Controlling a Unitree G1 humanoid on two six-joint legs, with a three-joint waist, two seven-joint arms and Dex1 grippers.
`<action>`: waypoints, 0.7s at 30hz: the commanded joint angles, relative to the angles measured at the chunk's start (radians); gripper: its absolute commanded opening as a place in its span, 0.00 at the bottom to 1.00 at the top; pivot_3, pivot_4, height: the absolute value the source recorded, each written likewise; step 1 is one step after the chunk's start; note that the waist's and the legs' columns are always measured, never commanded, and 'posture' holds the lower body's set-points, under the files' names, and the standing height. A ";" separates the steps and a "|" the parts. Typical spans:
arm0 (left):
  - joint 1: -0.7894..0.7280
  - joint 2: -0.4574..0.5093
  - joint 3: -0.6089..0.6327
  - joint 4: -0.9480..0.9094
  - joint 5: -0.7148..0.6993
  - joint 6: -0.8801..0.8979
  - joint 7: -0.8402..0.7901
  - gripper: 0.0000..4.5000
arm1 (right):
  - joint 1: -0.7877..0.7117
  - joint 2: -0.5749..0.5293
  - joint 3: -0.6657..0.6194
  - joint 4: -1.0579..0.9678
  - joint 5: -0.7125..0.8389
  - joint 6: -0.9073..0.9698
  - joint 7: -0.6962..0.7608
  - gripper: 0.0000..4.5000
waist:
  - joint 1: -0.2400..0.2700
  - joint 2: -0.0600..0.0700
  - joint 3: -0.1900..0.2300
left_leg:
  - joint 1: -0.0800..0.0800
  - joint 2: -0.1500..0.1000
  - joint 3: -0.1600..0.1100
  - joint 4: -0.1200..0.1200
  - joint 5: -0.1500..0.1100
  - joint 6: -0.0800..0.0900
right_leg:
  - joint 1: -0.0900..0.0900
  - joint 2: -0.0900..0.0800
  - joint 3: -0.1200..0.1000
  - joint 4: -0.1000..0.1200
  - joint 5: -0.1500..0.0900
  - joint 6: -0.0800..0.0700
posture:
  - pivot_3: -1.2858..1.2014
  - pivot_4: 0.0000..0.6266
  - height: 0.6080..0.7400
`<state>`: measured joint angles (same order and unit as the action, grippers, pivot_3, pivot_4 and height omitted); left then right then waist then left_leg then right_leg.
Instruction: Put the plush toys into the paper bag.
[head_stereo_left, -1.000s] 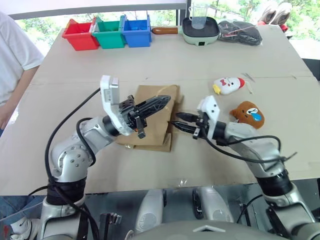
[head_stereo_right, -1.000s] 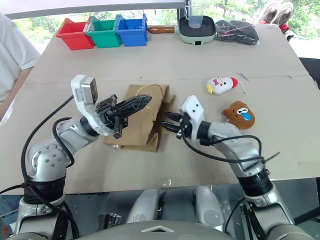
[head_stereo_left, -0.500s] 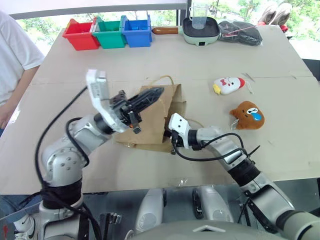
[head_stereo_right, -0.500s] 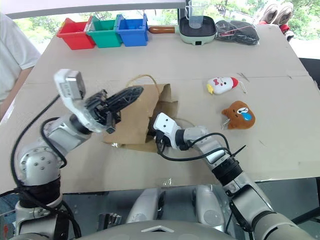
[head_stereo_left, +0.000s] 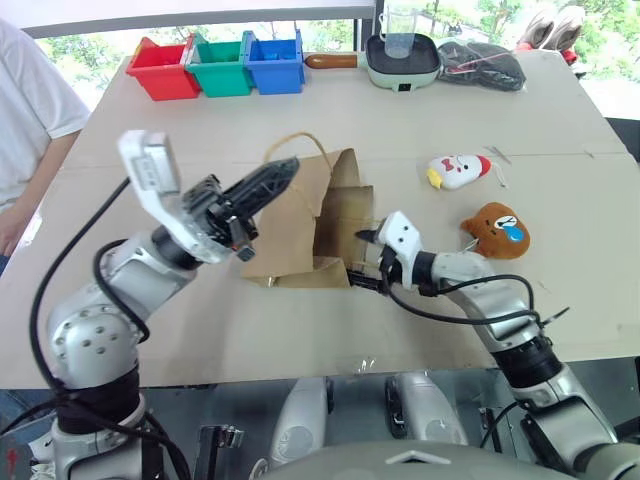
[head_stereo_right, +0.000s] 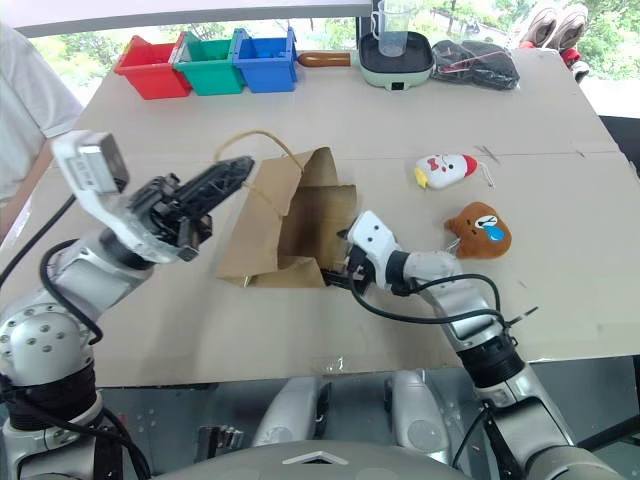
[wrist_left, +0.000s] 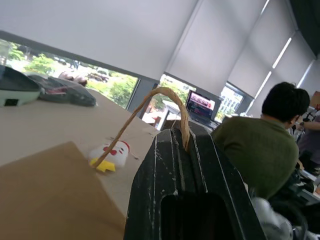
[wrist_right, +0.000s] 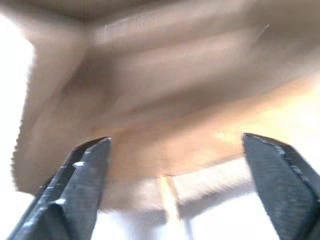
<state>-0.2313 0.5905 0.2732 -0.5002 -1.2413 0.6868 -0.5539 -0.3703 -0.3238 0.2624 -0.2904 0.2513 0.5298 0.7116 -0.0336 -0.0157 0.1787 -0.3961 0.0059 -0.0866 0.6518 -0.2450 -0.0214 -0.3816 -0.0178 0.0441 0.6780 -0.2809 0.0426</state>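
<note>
With the left gripper (head_stereo_left: 283, 176) still pinching the handle (head_stereo_left: 300, 143), the right gripper (head_stereo_left: 362, 258) had just spread wide at the paper bag's (head_stereo_left: 300, 225) now-opened mouth, readying it for the toys.

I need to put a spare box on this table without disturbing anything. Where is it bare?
Bare: the wide strip between the coloured bins and the paper bag, and the near-right corner below the bear head. Crowded: around the bag's mouth, where both tools work, and beside the chicken.
</note>
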 joint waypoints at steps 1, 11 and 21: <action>-0.026 -0.010 -0.022 -0.008 0.053 -0.037 -0.033 0.00 | 0.004 -0.078 -0.105 -0.218 0.055 0.110 -0.026 0.88 | 0.001 0.000 0.000 | 0.000 0.000 0.000 0.000 0.000 0.000 | 0.000 0.000 0.000 0.000 0.000 0.000 | 0.52 0.24 1.00; -0.084 -0.061 -0.080 0.034 0.165 -0.081 -0.075 0.00 | 0.080 -0.342 -0.482 -0.307 0.150 0.492 -0.177 0.88 | 0.013 0.000 0.000 | -0.001 0.000 0.005 0.000 0.000 0.000 | 0.000 0.000 0.000 -0.002 0.000 0.000 | 0.52 0.24 1.00; -0.112 -0.078 -0.093 0.040 0.185 -0.072 -0.107 0.00 | 0.154 -0.402 -0.315 -0.023 0.014 0.415 -0.214 0.39 | 0.013 -0.001 0.000 | 0.000 0.000 0.008 0.000 0.000 0.000 | 0.000 0.001 0.002 -0.001 0.000 0.000 | 0.52 0.24 1.00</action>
<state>-0.3327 0.5150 0.1750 -0.4262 -1.0495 0.6246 -0.6536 -0.2249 -0.7301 -0.0648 -0.3321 0.2798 0.9590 0.5013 -0.0209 -0.0168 0.1783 -0.3957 0.0062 -0.0782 0.6517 -0.2452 -0.0209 -0.3813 -0.0166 0.0464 0.6765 -0.2811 0.0427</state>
